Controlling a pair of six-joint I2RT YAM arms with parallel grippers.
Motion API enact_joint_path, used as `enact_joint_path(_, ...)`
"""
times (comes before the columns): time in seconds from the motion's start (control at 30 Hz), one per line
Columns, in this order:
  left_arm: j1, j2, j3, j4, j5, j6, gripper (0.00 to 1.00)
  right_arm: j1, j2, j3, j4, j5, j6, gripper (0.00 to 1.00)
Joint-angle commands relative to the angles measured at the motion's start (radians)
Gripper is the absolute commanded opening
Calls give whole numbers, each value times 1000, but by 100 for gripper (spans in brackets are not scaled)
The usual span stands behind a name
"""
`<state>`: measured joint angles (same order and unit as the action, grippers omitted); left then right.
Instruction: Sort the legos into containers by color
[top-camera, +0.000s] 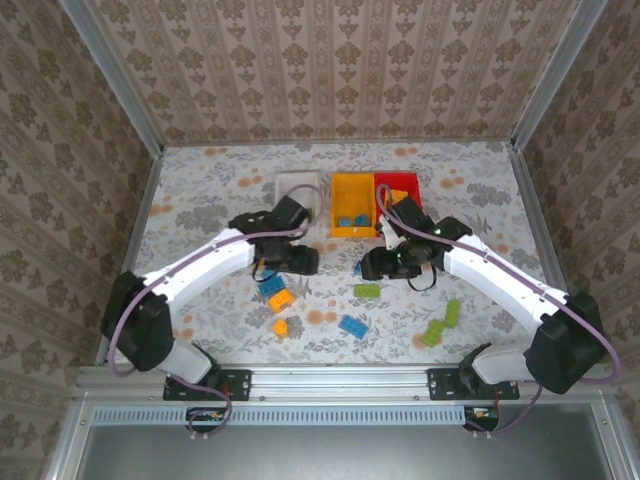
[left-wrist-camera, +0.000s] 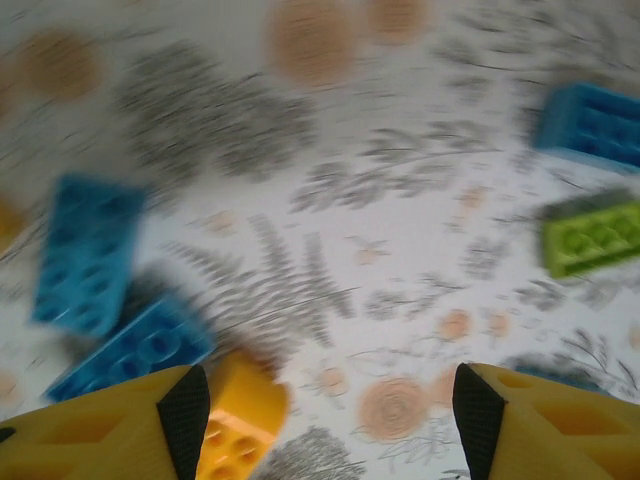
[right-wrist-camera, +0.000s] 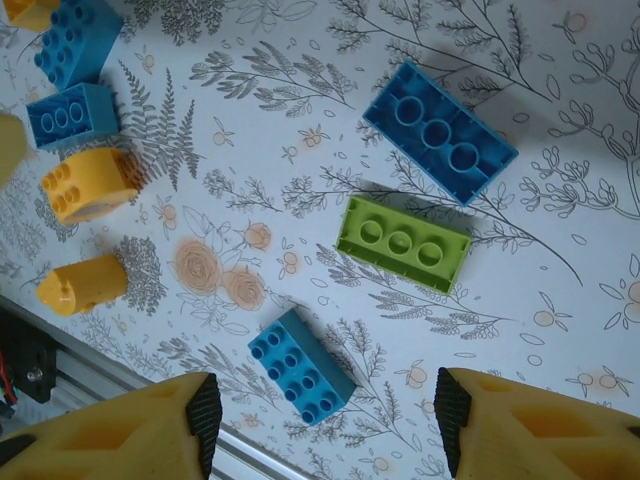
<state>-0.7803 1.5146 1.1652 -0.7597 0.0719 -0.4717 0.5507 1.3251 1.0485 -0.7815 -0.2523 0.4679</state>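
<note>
Your left end effector (left-wrist-camera: 327, 410) hangs open and empty beside an orange lego (left-wrist-camera: 238, 428); your right end effector (right-wrist-camera: 327, 415), likewise open, holds nothing above a blue lego (right-wrist-camera: 301, 366).

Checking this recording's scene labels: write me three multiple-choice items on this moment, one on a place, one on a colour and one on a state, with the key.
1. Where does the yellow-orange plastic bin stand?
A. Between the white plastic bin and the red plastic bin
B. At one end of the row
C. Well apart from the other two

2. What colour are the studded plastic bricks lying in the yellow-orange plastic bin?
A. Lime green
B. Blue
C. Orange

3. How does the right gripper stand?
A. Shut on a lime green brick
B. Shut on an orange brick
C. Open, gripping nothing

Key:
1 A: the top view shows white on one side of it and red on the other.
2 B: blue shapes lie on its yellow floor.
3 C: the right wrist view shows both fingers wide apart, clamping no brick.
</note>
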Motion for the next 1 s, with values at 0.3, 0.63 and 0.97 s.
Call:
enact_joint_path(0.3, -224, 282, 159, 227, 1, 527, 80, -87, -350, -19, -42, 247, 193, 70)
enact_joint_path(0.63, -255, 467, 267, 230, 33, 706, 80, -200, -475, -7, -181, 233, 218, 74)
enact_joint_path(0.97, -288, 532, 278, 203, 27, 691, 75, -210, -472, -11, -197, 226, 224, 74)
